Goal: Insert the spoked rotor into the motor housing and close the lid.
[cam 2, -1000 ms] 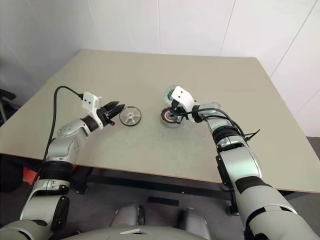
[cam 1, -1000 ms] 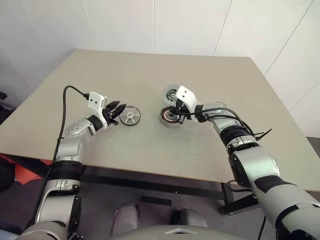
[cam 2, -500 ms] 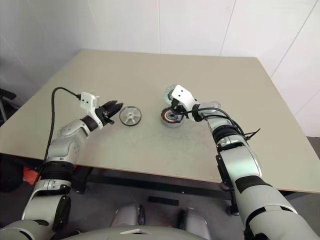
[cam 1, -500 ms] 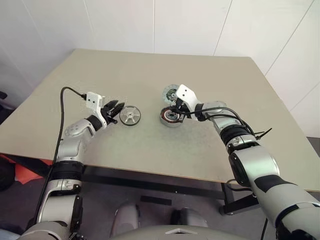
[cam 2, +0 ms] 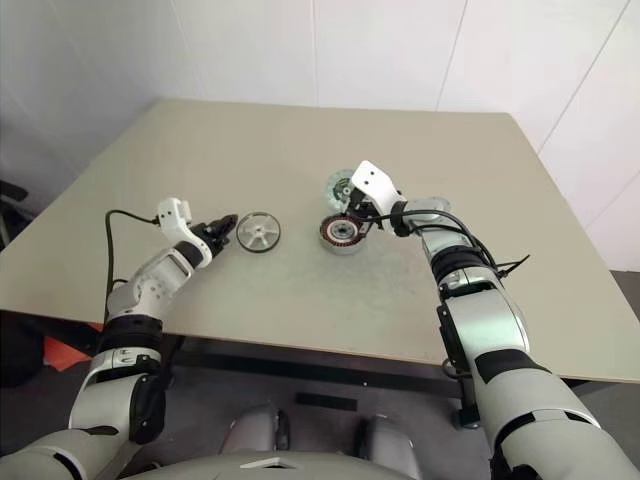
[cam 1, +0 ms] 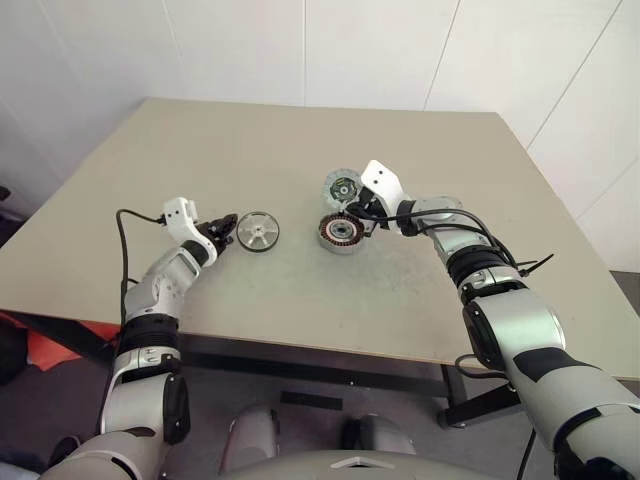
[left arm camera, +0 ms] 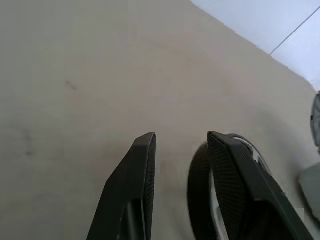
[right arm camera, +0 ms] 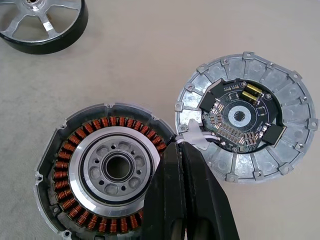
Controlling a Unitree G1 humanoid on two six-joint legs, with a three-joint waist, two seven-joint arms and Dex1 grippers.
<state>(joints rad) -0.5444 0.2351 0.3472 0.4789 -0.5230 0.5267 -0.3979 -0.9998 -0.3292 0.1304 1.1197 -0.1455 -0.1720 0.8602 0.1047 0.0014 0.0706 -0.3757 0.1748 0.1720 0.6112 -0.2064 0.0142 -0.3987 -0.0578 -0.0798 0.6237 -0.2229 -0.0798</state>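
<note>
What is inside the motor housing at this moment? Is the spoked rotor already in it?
Inside the motor housing are an orange-copper ring of windings and a silver hub with a central hole. The right gripper covers part of its rim. The spoked rotor lies apart on the table.

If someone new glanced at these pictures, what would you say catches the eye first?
Likely the motor housing with its orange-copper windings, mid-table, the lid lying right beside it. The shut right gripper rests between them, by the white wires joining them. To the left, the spoked rotor lies flat, the open left gripper at its edge.
</note>
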